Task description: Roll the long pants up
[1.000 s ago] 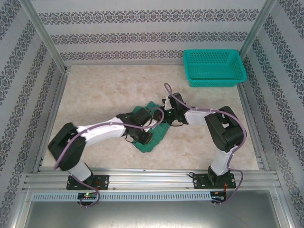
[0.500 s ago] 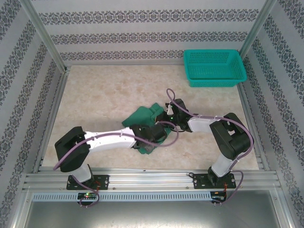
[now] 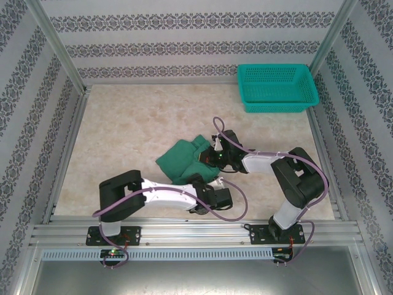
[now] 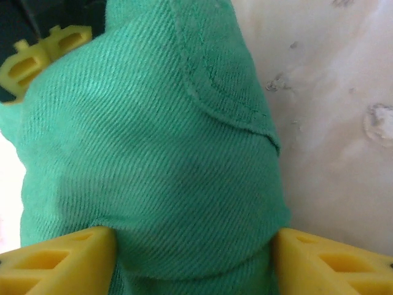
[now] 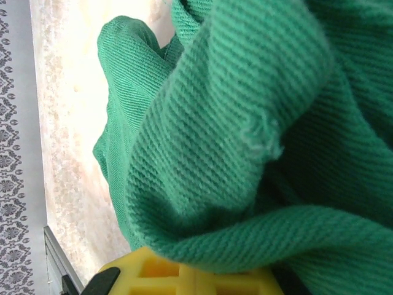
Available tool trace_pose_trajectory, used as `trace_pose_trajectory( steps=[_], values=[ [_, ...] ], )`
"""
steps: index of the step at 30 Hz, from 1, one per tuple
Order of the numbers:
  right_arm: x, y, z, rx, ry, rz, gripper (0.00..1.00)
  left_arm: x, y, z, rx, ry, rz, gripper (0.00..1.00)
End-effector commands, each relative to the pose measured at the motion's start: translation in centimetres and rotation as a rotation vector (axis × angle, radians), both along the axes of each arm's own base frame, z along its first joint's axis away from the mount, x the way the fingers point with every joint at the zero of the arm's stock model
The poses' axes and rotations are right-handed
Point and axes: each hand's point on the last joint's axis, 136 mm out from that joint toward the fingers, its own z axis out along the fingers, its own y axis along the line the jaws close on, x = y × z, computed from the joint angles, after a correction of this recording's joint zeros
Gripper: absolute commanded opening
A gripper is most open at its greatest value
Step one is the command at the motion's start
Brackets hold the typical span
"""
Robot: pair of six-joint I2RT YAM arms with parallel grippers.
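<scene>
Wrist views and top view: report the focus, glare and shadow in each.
Left wrist: long pants weave sharp, left edge blown out white. Right wrist: weave crisp, folds at lower right in deep shadow. Top external: evenly lit, no glare, only soft shadows.

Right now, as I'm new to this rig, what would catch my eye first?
The bunched dark green soft cloth long pants lie mid-table, the right gripper shut on their right edge. The left gripper stands open, yellow fingers either side of the cloth. A teal plastic mesh basket sits in the far right corner.
</scene>
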Motion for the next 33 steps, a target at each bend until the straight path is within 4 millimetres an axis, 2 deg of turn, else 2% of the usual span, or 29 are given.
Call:
trace_pose_trajectory(
  steps=[1, 2, 5, 10, 13, 19, 20, 21, 22, 23, 24, 27, 30, 33],
  values=[
    [-9.1, -4.7, -8.0, -0.263, 0.360, 0.032, 0.00, 2.5, 2.3, 0.4, 0.121, -0.092, 0.097, 0.71],
    [-9.0, -4.9, -7.9, -0.270, 0.350, 0.031, 0.00, 2.8, 2.8, 0.1, 0.141, -0.085, 0.116, 0.72],
    [-9.2, -5.2, -7.7, -0.273, 0.344, 0.024, 0.00, 4.1, 5.8, -0.8, 0.210, -0.073, 0.224, 0.75],
    [-9.4, -5.3, -7.6, -0.267, 0.346, 0.028, 0.00, 5.6, 10.0, -2.9, 0.217, 0.016, 0.375, 0.79],
    [-9.3, -5.1, -7.6, -0.259, 0.353, 0.035, 0.00, 6.1, 10.4, -5.1, 0.197, 0.095, 0.384, 0.78],
    [-8.9, -4.4, -7.2, -0.232, 0.358, 0.048, 0.00, 6.2, 8.1, -11.0, 0.197, 0.317, 0.324, 0.70],
    [-8.8, -4.3, -7.0, -0.225, 0.353, 0.049, 0.00, 6.0, 7.7, -11.9, 0.195, 0.358, 0.321, 0.65],
    [-8.8, -4.3, -7.0, -0.224, 0.351, 0.050, 0.00, 5.9, 7.3, -12.7, 0.192, 0.390, 0.313, 0.53],
    [-8.8, -4.4, -6.9, -0.224, 0.350, 0.046, 0.00, 5.8, 7.1, -13.5, 0.185, 0.416, 0.313, 0.30],
    [-8.8, -4.5, -6.8, -0.224, 0.348, 0.042, 0.00, 5.6, 6.9, -14.2, 0.173, 0.447, 0.318, 0.13],
    [-8.8, -4.7, -6.9, -0.224, 0.350, 0.035, 0.00, 5.4, 6.9, -14.6, 0.174, 0.465, 0.320, 0.03],
    [-8.8, -5.3, -7.0, -0.225, 0.351, 0.015, 0.00, 4.2, 6.6, -14.2, 0.142, 0.510, 0.299, 0.00],
    [-8.3, -6.5, -7.2, -0.231, 0.361, -0.011, 0.00, 2.2, 5.3, -11.0, 0.067, 0.557, 0.246, 0.00],
    [-6.4, -8.0, -6.8, -0.212, 0.355, -0.065, 0.00, -0.5, 3.6, -7.3, 0.019, 0.637, 0.196, 0.00]
  ],
)
